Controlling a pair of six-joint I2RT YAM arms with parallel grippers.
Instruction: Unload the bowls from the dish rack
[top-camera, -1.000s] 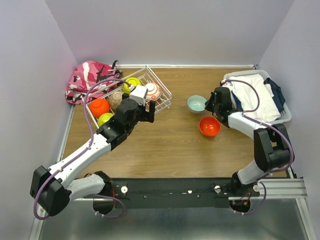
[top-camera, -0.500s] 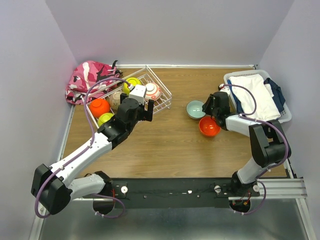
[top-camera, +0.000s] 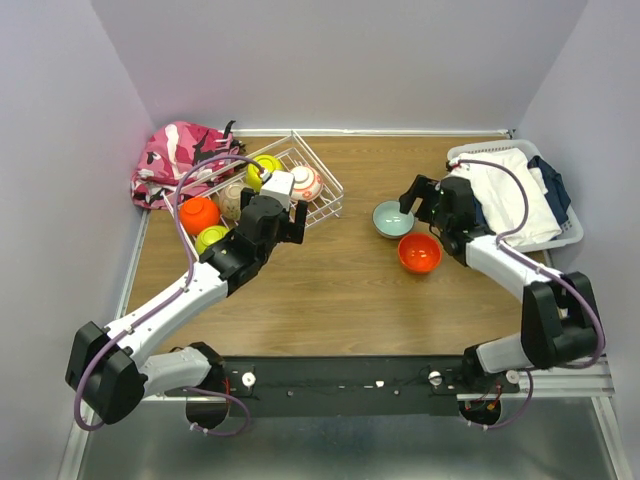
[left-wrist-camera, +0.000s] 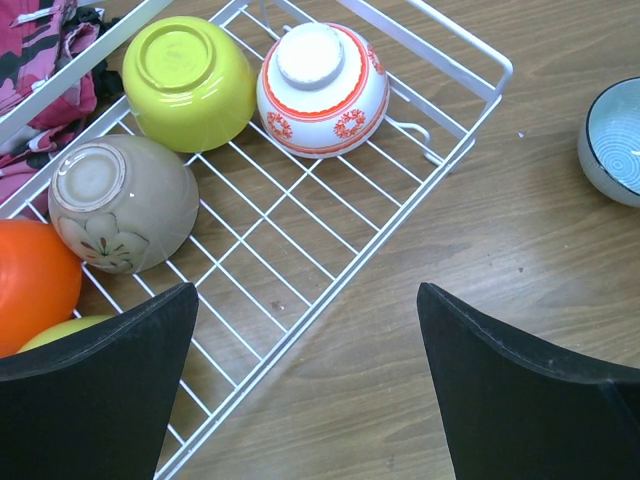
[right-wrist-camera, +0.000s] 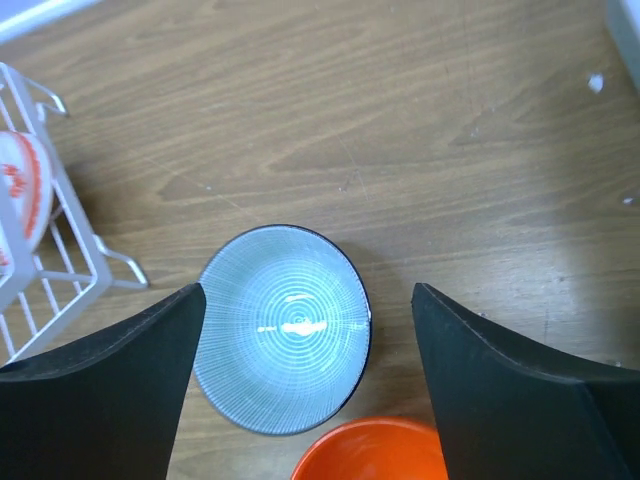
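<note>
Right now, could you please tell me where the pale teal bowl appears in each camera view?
Top external: the pale teal bowl sits right of centre.
Left wrist: it is cut off at the right edge.
Right wrist: it fills the lower centre.
Shared landmark: the white dish rack, to its left.

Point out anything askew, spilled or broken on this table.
Nothing spilled or broken. The dish rack sits at a slant to the table edges, and a pink cloth lies bunched in the far left corner. In the rack, the green bowl, white bowl and tan bowl lie bottom up.
</note>
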